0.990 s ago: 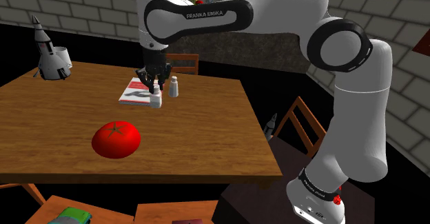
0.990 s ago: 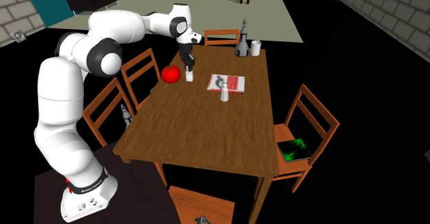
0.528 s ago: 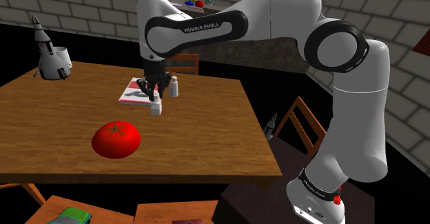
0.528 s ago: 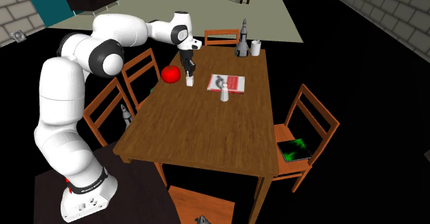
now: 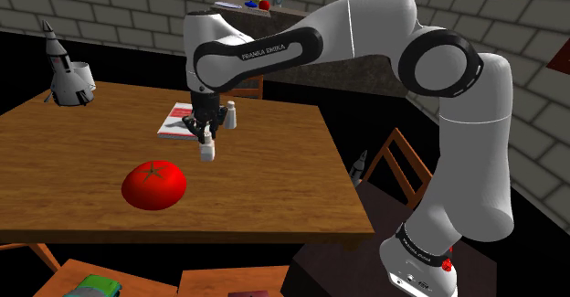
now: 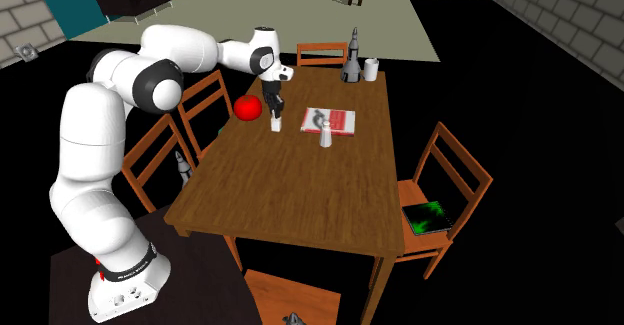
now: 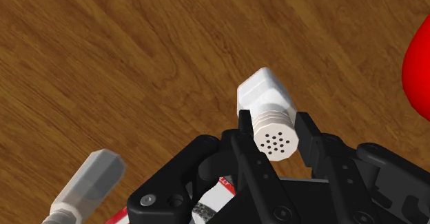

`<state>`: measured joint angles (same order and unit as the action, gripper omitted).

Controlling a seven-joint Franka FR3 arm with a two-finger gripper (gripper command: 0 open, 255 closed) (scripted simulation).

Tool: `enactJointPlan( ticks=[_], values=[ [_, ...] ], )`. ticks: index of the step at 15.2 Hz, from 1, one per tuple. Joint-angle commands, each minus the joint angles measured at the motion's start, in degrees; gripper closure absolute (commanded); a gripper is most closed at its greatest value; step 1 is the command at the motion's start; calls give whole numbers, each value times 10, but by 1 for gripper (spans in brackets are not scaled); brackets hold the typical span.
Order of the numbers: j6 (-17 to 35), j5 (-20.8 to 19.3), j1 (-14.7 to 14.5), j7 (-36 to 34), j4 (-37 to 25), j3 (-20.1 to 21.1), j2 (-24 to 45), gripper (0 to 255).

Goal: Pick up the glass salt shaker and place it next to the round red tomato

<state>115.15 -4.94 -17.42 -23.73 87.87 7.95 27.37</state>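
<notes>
**1. Rocket-shaped ornament** (image 5: 58, 65) **and white cup** (image 5: 84, 74). Stood together on the table (image 5: 274, 185) at its far corner, at the shoulder view's left. Well apart from the work and, by judgement, no part of it.

**2. Tomato** (image 5: 154, 184). Round, red, resting on the wood toward the near edge. It served as the landmark for the placement, and bare wood lay open on its side facing the gripper.

**3. Book** (image 5: 176, 120). Red and white cover, lying flat just behind the gripper.

**4. Gripper** (image 5: 205, 136) **with salt shaker** (image 5: 208, 151). The hand pointed straight down with its jaws clamped on the shaker. In the wrist view the black fingers (image 7: 242, 129) pressed either side of the ribbed, perforated cap. The shaker was drawn white and hung upright, a hold that suited setting it down standing. It was between the book and the tomato, near the tomato but not touching it. Whether its base met the wood could not be told. Judged to be mid-carry, with the release not yet made.

**5. Second shaker** (image 5: 231, 114). Greyish, upright, just beside the book's edge and close behind the gripper. Untouched.

**6. Stand** (image 5: 422, 266). At the lower right, with the white arm arching up from it and over the table.
</notes>
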Motion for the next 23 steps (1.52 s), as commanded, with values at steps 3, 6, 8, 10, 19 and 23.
enactJointPlan(
  ticks=[3,6,8,10,19,23],
  values=[
    [1,0,0,0,1,0,0,255],
    [1,0,0,0,1,0,0,0],
    [1,0,0,0,1,0,0,0],
    [1,0,0,0,1,0,0,0],
    [-62,4,-1,3,-45,2,-18,0],
    [-62,4,-1,3,-45,2,-18,0]
  ],
)
